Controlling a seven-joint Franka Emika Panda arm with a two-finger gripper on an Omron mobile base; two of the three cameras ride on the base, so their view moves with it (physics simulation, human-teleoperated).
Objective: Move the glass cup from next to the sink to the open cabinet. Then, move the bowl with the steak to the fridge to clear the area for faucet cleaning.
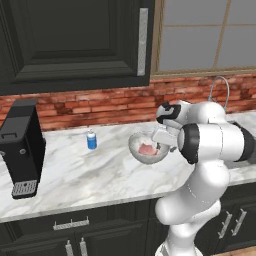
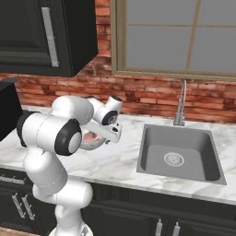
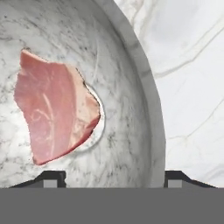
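Marble counter point(image 1: 75, 175) runs across the lower half of the left base frame. Bowl point(image 1: 146, 148) sits on it right of centre, whitish-grey and marbled, with the steak point(image 1: 146, 149) inside. Gripper point(image 1: 161, 145) is low at the bowl's right rim. In the hand frame the two fingertips point(image 3: 51, 178) stand wide apart at the bottom edge, one inside the bowl point(image 3: 131, 65) and one outside, with the rim between them; whether they touch it I cannot tell. Steak point(image 3: 54, 116) lies at left centre there, pink-red with a paler edge, flat on the bowl floor.

Right base frame: bowl point(image 2: 92, 140) mostly hidden behind the arm, at left centre; sink point(image 2: 179, 156) to its right, well apart, with the faucet point(image 2: 179, 108) at its back edge against the brick.

Left base frame, other items: black coffee machine point(image 1: 22, 147) at far left; small blue bottle point(image 1: 91, 140) near centre, left of the bowl; cabinet point(image 1: 75, 40) with a grey bar handle at upper left.
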